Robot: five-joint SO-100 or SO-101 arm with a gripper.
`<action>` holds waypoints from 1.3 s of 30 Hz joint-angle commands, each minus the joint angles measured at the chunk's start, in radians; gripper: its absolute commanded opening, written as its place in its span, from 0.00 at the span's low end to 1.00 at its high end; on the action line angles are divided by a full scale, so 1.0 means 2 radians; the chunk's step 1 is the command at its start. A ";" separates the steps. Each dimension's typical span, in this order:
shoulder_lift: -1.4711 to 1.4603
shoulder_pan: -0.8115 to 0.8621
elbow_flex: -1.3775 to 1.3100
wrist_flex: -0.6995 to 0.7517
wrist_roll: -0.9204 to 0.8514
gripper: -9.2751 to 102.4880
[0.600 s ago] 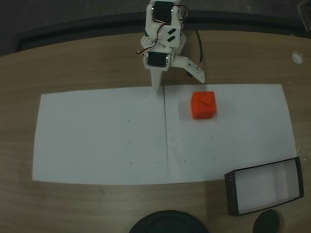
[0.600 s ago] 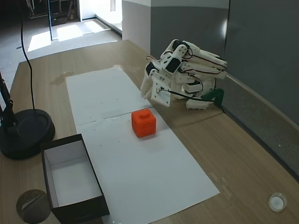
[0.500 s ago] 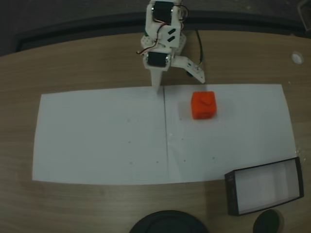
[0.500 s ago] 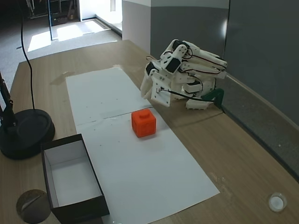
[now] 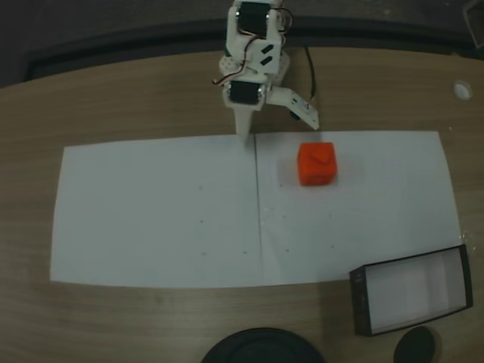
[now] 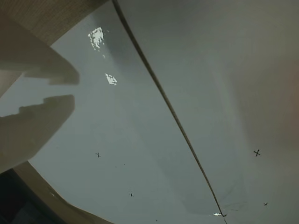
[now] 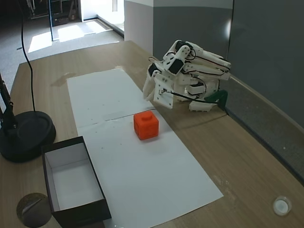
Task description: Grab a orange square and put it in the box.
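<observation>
The box (image 5: 412,299) sits at the near right corner of the table (image 5: 121,98) in a fixed view looking down from above, just off the near right corner of the white paper sheet (image 5: 151,212). Its thin black walls stand around a white floor, and there is nothing inside it; the other fixed view (image 7: 73,183) looks straight into it and shows bare white. A small round black disc (image 5: 415,346) lies just beside its near wall, and a larger round black base (image 5: 261,346) rests at the table's near edge.

The orange square (image 5: 316,164) rests flat on the paper, close to the sheet's far edge and to the right of the dark seam line (image 5: 258,204) in the view from above. It is well apart from the box and nothing touches it.

The white arm is folded low at the far edge of the table. Its gripper (image 5: 277,125) points down at the paper's far edge, just left of the cube and clear of it. One finger (image 5: 243,123) comes down at the seam while the other splays out to the right, so the jaws stand wide apart with nothing between them. In the wrist view, the two pale fingers (image 6: 37,121) enter from the left over bare paper.
</observation>
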 commanded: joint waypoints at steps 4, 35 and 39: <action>0.012 0.000 -0.028 0.004 0.004 0.08; 0.002 -0.025 -0.153 -0.186 0.003 0.38; -0.050 -0.074 -0.206 -0.166 0.026 0.38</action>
